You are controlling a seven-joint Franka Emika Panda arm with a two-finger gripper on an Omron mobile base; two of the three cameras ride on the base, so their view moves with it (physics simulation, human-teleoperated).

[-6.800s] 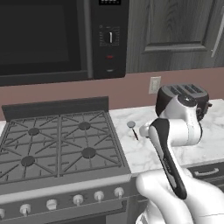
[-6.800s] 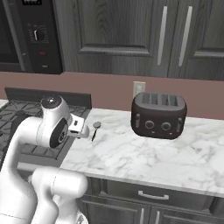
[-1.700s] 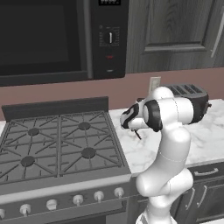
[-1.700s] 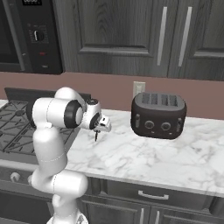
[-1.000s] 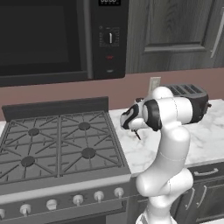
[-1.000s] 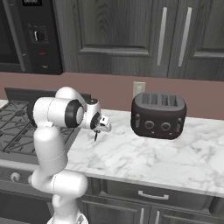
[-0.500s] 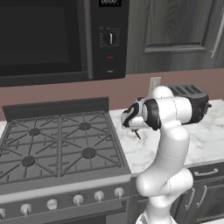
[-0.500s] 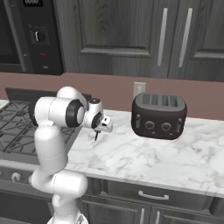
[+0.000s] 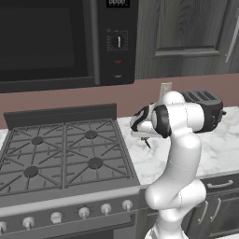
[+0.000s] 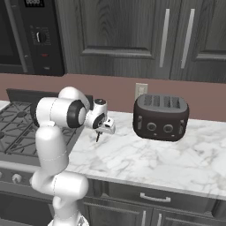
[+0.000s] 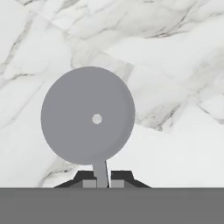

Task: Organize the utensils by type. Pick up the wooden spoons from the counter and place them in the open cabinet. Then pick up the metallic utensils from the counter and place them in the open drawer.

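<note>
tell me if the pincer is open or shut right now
Shut on the metallic utensil: in the hand view the pincer tips press its thin stem from both sides, over the counter.

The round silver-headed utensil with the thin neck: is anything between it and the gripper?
No. The gripper is shut on the round silver-headed utensil, holding its thin neck above the white marble counter. Nothing visible stands between them.

The stove (image 9: 65, 154) sits left of the counter (image 10: 145, 159) — the toaster (image 10: 161, 117) stands at its back, right of the gripper (image 10: 98, 136), below the cabinets (image 10: 132, 35).
</note>
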